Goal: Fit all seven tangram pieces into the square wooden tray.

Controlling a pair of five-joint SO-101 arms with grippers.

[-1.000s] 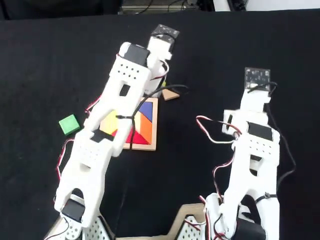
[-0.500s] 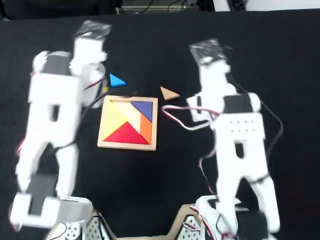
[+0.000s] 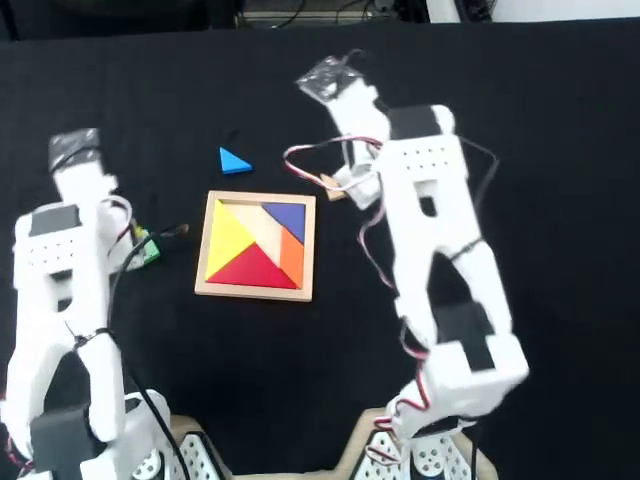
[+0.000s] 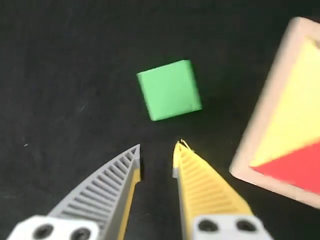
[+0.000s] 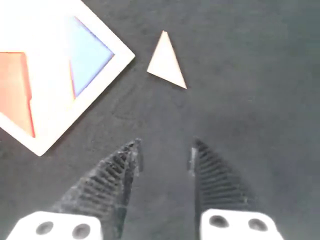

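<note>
The square wooden tray [image 3: 203, 288] lies mid-table and holds yellow, red, blue and orange pieces. A green square [image 4: 170, 90] lies on the black cloth just left of the tray. My left gripper [image 4: 157, 152] is open and hovers short of it, holding nothing. A tan triangle [image 5: 166, 62] lies off the tray's far right corner [image 5: 117, 56]. My right gripper [image 5: 165, 147] is open and points at it from a short way back. In the high view the right arm covers part of the tan triangle [image 3: 331, 184]. A light blue triangle [image 3: 234, 160] lies beyond the tray.
Black cloth covers the whole table. Loose wires hang from both arms near the tray. Wide bare cloth lies to the far right and at the front between the arm bases.
The left arm swung off the tray to the left, over to the green square. The right arm swung left and forward to the tan triangle. The light blue triangle came into sight.
</note>
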